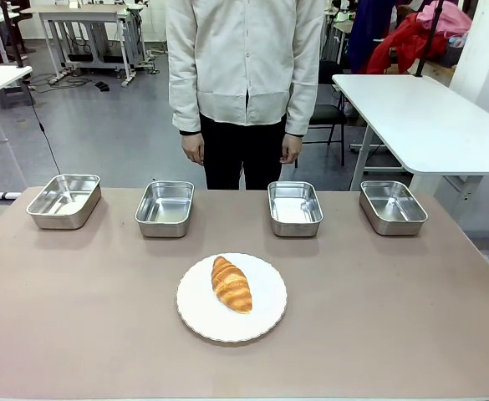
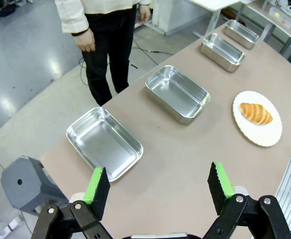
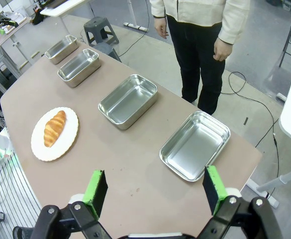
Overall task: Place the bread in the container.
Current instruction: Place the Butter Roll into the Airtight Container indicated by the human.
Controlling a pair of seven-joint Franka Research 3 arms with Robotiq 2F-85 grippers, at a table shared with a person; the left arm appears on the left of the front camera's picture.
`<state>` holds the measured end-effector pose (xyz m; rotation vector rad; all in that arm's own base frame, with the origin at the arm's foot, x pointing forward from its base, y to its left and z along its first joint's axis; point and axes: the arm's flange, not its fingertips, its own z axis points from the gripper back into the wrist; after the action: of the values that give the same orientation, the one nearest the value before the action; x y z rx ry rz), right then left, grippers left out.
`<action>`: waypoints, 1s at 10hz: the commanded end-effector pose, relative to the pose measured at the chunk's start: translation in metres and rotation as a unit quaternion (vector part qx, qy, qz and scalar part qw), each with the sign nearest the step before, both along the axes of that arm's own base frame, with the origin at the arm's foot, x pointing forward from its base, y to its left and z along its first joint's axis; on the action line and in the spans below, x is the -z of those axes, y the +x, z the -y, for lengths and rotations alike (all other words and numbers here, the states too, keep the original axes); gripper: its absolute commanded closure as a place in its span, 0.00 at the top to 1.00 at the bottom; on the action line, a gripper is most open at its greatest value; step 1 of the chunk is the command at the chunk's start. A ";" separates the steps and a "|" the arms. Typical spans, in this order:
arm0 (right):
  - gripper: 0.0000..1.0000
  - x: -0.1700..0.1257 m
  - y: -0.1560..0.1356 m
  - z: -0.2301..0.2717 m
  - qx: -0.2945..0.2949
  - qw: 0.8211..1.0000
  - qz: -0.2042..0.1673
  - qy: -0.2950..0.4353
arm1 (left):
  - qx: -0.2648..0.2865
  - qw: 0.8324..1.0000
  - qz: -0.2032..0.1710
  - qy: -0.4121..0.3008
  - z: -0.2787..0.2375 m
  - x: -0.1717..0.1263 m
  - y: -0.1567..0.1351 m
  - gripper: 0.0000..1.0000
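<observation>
The bread [image 1: 231, 284], a golden-brown croissant-shaped roll, lies on a round white plate [image 1: 196, 316] at the middle of the table. Behind it stand several identical steel pans in a row; the two nearest the plate are the inner left pan [image 1: 165, 207] and the inner right pan [image 1: 295, 207]. All are empty. My left gripper [image 2: 158, 184] hangs open high over the table's left end, short of the outermost pan [image 2: 104, 143], with the bread [image 2: 255, 113] far off. My right gripper [image 3: 155, 186] is open above the right end, near another pan [image 3: 195, 145], the bread [image 3: 54, 128] distant.
A person [image 1: 244, 75] stands at the far side behind the pans, hands hanging at the sides. The outer pans [image 1: 64, 200] [image 1: 393, 206] sit near the table's far corners. A grey stool [image 2: 23, 184] stands on the floor off the left end. White tables stand beyond.
</observation>
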<state>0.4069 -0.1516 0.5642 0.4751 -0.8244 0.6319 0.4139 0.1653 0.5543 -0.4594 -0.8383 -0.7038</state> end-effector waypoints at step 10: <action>1.00 0.000 0.002 -0.001 -0.004 1.000 0.011 0.005 | 0.005 1.000 0.005 -0.003 0.000 0.000 0.000 1.00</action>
<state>0.4069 -0.1516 0.5642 0.4751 -0.8244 0.6319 0.4139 0.1653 0.5543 -0.4594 -0.8382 -0.7038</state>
